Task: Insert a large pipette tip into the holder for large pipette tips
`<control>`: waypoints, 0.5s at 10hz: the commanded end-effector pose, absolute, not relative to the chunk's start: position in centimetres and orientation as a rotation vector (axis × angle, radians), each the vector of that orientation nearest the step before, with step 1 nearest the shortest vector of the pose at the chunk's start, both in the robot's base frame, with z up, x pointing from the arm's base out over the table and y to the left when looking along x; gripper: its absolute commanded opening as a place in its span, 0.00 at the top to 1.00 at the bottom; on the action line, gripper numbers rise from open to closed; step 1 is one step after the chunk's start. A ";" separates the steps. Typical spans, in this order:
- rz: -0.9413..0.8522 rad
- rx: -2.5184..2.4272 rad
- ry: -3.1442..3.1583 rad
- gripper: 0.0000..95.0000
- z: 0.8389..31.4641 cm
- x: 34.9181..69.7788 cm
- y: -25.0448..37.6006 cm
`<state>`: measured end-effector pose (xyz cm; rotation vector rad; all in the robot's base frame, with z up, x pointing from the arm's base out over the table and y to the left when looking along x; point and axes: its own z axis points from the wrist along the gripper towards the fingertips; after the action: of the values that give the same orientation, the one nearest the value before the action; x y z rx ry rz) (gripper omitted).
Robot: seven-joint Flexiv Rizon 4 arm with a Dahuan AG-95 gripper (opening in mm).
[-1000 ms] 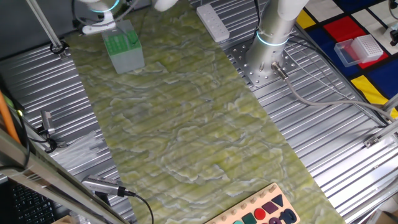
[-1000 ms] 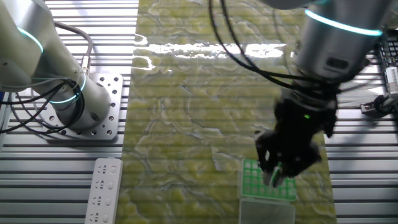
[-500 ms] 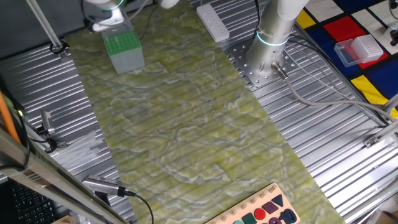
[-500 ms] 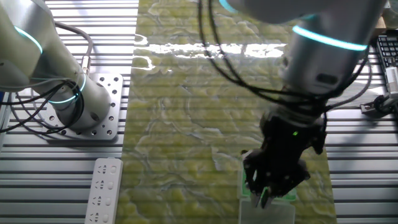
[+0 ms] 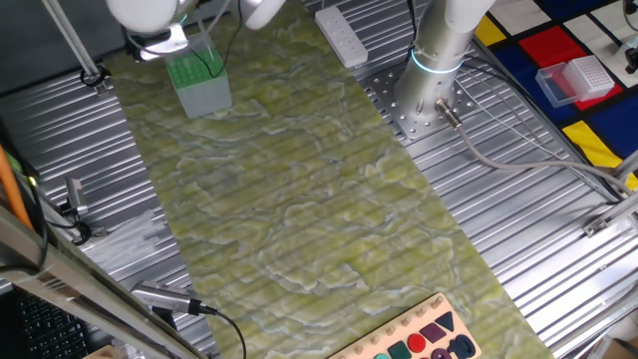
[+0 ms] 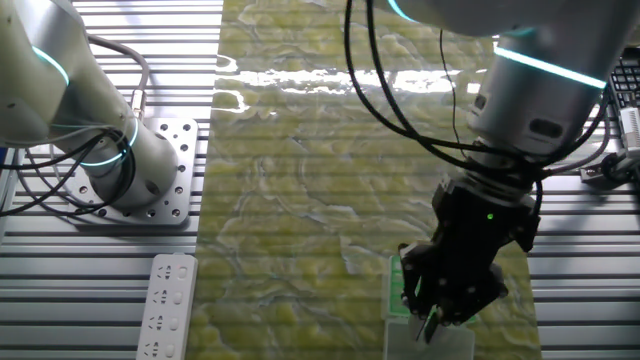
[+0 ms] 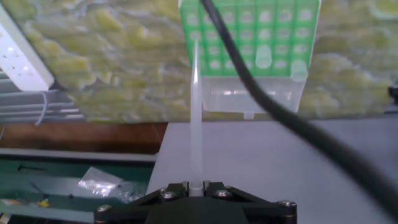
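In the hand view my gripper (image 7: 196, 184) is shut on the large pipette tip (image 7: 196, 118), a pale translucent sliver pointing up, its thin end at a hole on the left edge of the holder's green grid (image 7: 249, 37). The holder has translucent pale sides (image 7: 249, 96); two other tips stand in its grid. In the other fixed view my gripper (image 6: 440, 315) hangs right over the holder (image 6: 397, 295) and hides most of it. In one fixed view the holder (image 5: 197, 80) stands at the far left of the mat, under the hand.
A black cable (image 7: 267, 106) crosses the hand view in front of the holder. A white power strip (image 6: 165, 305) lies beside the mat. A second arm's base (image 6: 130, 170) stands at the left. A white box with a grid (image 5: 576, 78) top stands far right. A peg board (image 5: 419, 334) lies at the mat's near end.
My hand has shifted a little over the holder, sideways, still covering most of its green top. The holder has not moved.
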<state>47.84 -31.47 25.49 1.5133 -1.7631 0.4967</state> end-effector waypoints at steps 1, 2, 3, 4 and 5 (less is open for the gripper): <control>0.518 1.481 -1.750 1.00 25.6 47.7 -31.7; 0.525 1.473 -1.740 1.00 25.6 47.6 -31.9; 0.536 1.465 -1.728 1.00 25.5 47.5 -32.0; 0.548 1.454 -1.715 1.00 25.5 47.4 -32.4; 0.550 1.453 -1.712 1.00 25.5 47.3 -32.7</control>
<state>47.38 -32.90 25.48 1.4487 -1.7064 0.5497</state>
